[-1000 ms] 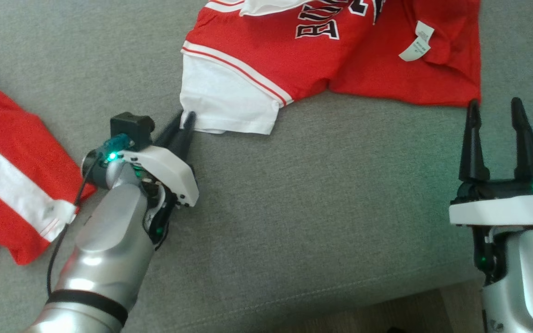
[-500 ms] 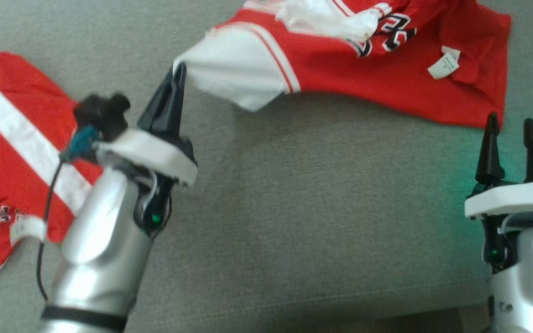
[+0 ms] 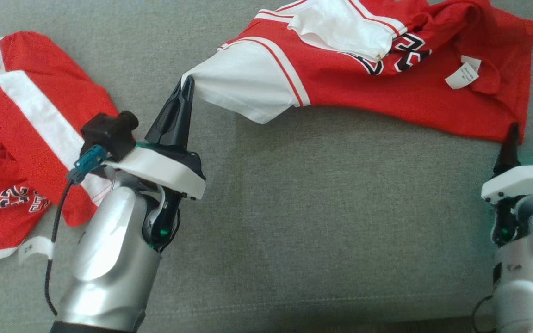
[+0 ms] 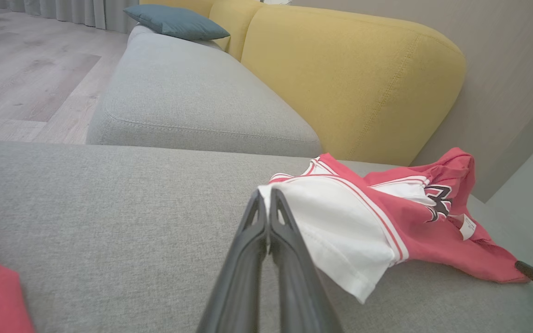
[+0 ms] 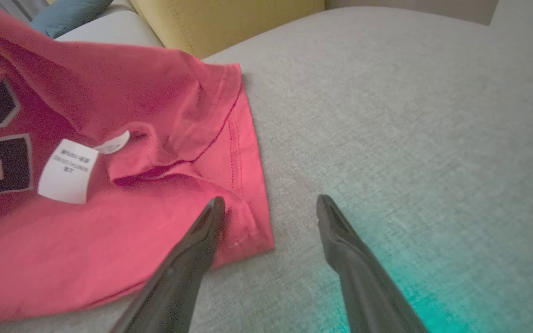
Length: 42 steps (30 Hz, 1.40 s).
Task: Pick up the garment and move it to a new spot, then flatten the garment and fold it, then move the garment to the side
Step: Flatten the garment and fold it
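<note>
The garment (image 3: 387, 92) is spread along the sofa seat's (image 3: 317, 208) back edge, its white sleeve (image 3: 243, 88) pinched, seemingly lifted, by the left gripper (image 3: 187, 85). The right gripper (image 3: 525, 143) is held spread at the hem corner (image 5: 252, 231).

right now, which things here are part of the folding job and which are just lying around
In the job: red jersey tee; left gripper shut on its white sleeve; open right gripper.
Lying about: second red-and-white garment; blue pillow; yellow backrest.
</note>
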Available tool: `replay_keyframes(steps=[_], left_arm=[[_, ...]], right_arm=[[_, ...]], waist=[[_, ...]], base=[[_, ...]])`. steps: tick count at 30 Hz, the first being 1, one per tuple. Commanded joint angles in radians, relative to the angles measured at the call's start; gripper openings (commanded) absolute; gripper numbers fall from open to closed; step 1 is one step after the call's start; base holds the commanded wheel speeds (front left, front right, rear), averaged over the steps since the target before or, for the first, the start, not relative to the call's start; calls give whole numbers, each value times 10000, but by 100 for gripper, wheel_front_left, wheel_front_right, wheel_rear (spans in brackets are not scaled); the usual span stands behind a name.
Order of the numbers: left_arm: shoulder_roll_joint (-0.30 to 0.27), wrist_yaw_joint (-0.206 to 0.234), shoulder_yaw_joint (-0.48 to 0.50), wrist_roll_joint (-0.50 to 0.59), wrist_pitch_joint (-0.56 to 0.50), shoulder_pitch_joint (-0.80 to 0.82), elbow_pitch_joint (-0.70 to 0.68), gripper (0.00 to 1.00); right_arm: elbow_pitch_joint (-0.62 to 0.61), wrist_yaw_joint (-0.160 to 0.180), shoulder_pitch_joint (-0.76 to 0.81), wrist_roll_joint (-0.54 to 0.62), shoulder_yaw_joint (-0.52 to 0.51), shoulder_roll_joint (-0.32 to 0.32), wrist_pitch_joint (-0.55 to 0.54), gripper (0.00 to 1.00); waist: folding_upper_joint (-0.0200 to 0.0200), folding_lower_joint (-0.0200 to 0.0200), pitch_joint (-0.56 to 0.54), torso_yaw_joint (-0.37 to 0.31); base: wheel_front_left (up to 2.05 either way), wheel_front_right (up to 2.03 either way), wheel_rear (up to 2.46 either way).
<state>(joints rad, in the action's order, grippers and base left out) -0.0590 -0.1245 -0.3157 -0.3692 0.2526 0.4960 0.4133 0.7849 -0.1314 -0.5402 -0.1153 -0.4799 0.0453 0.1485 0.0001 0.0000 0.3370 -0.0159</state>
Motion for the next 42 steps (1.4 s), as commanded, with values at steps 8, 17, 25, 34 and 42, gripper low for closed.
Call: replay_keyframes(steps=[8,17,25,34,42], left_arm=[[-96,-57,350,118,91,113,-400,0],[-71,-60,410,193,91,-13,-292,0],[2,-60,900,-186,91,-298,-255,0],[1,-61,969,-1398,-62,526,-639,0],[33,268,1821,-4030,-1883,2953,-2081,0]], right_arm=[[1597,7,-1008,355,-4,49,601,100],[3218,7,-1629,196,371,49,1043,0],[2521,7,-1904,-1112,2185,49,1128,0],[-643,7,-1359,-3078,4568,49,555,0],[-4518,7,-1712,-3598,4474,49,-941,0]], waist=[[-1,0,19,68],[-1,0,-319,-101],[-1,0,-1213,-258],[-1,0,-2358,-375],[-1,0,-3359,-455]], base=[[0,0,0],[0,0,0],[0,0,0],[0,0,0],[0,0,0]])
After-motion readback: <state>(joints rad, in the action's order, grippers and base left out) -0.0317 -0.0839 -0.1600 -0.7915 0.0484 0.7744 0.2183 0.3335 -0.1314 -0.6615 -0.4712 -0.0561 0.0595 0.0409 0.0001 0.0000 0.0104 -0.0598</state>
